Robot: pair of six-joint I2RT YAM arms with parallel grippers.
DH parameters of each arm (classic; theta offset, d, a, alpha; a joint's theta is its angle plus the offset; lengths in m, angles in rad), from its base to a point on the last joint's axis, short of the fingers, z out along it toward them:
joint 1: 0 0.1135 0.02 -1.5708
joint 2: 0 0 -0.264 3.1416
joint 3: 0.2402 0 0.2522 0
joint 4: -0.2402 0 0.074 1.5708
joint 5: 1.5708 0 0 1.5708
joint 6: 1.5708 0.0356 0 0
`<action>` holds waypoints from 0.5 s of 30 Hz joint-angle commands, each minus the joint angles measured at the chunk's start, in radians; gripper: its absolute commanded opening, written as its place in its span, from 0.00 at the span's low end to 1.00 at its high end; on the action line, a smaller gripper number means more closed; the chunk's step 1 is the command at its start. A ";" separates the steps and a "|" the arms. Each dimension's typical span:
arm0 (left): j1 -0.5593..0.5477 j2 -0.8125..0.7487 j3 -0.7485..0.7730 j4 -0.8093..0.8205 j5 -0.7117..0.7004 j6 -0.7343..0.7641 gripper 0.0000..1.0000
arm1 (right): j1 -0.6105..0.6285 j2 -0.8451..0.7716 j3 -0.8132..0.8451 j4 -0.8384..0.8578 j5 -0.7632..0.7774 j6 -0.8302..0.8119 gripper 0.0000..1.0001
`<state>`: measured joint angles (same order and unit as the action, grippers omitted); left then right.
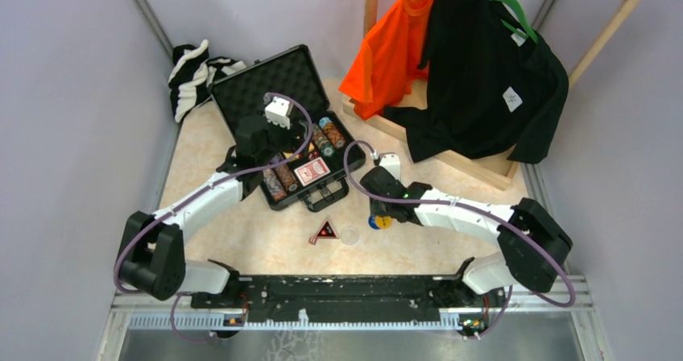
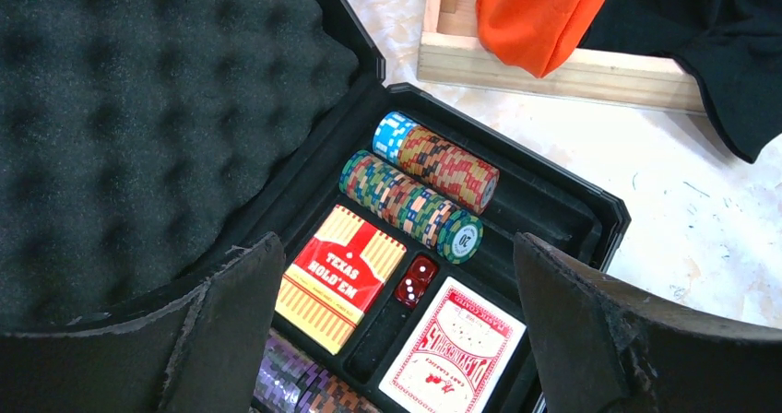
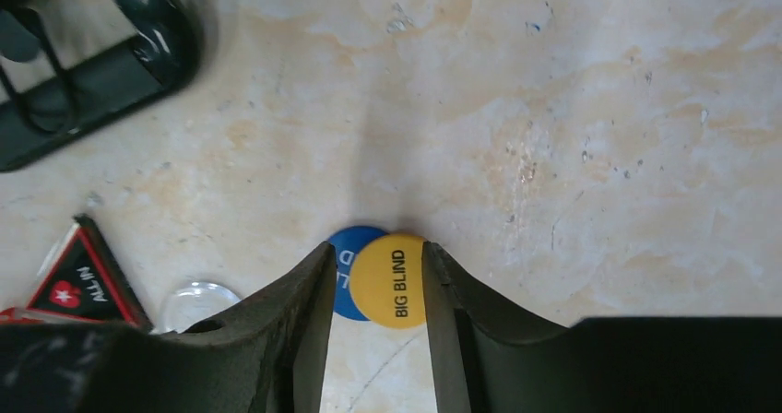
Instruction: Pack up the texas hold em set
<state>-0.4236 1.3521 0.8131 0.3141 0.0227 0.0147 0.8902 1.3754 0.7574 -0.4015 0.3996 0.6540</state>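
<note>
While the left fingers (image 2: 231, 330) hung wide apart above the open case (image 1: 270, 87), the right fingers (image 3: 295, 330) straddled the yellow disc (image 3: 392, 279), overlapping a blue disc (image 3: 343, 247) on the surface (image 3: 599, 109) nearby: disc pickup under way, lift into case presumably next.

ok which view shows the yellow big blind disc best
right wrist: the yellow disc sits close up, its lettering readable, overlapping a blue disc. top external shows only a tiny yellow spot. left wrist misses it.

Bare tabletop (image 3: 599, 155) right of yellow disc (image 3: 391, 279); triangle (image 3: 78, 279) left.
</note>
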 commanded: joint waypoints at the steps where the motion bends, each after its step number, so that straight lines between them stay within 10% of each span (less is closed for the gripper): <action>1: -0.001 -0.009 0.031 -0.007 -0.020 -0.013 0.99 | 0.008 0.006 0.094 0.016 0.031 -0.044 0.40; 6: 0.014 -0.035 0.027 -0.033 -0.052 -0.025 0.99 | 0.001 0.039 0.146 0.021 0.029 -0.075 0.38; 11: 0.025 -0.058 0.020 -0.047 -0.037 -0.024 0.99 | -0.014 0.081 0.168 -0.059 0.041 -0.080 0.82; 15: 0.025 -0.060 0.008 -0.036 -0.031 -0.023 0.99 | -0.013 0.029 0.075 -0.049 -0.006 -0.066 0.80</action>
<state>-0.4023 1.3159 0.8169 0.2737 -0.0093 -0.0006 0.8806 1.4498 0.8833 -0.4374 0.4065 0.5846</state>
